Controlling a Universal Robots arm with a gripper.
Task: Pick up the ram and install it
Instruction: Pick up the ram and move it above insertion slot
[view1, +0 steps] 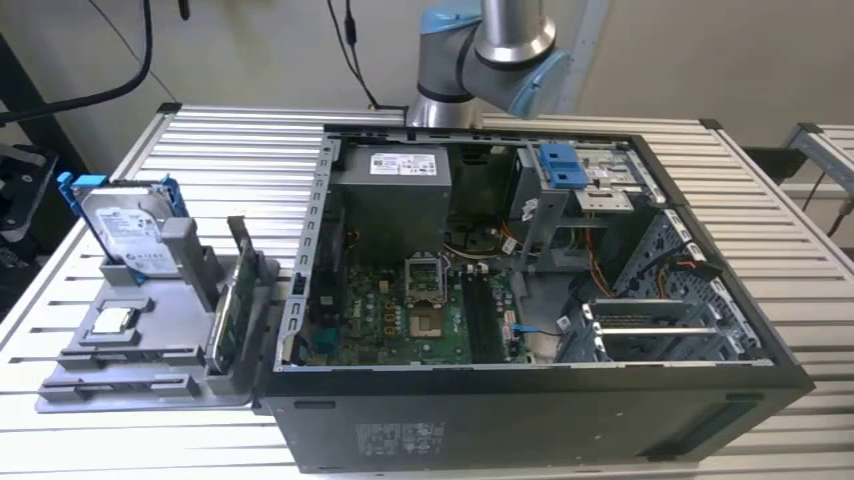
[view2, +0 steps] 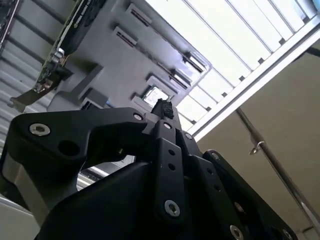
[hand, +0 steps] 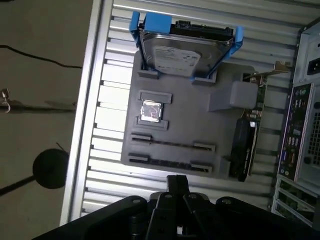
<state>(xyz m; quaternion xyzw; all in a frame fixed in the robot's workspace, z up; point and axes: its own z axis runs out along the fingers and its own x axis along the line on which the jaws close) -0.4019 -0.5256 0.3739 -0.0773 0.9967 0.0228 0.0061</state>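
Observation:
In the first wrist view the ram (hand: 167, 163) is a thin dark stick standing on edge between two clips of the grey holder tray (hand: 190, 125). It sits in the slot row closest to my gripper (hand: 177, 181). A second thin dark strip (hand: 172, 144) lies in the parallel slot beside it. My gripper hovers above the tray's edge, apart from the ram, its two black fingers pressed together with nothing between them. The second wrist view shows the same fingertips (view2: 162, 107) touching, with the tray (view2: 120, 60) behind them.
On the tray stand a silver hard drive in a blue frame (hand: 182, 52), a small square chip (hand: 151, 111) and an upright green card (hand: 245, 145). The open computer case (view1: 534, 290) with its motherboard lies to the exterior view's right of the tray (view1: 147, 340). A slatted metal table (view1: 240, 130) carries everything.

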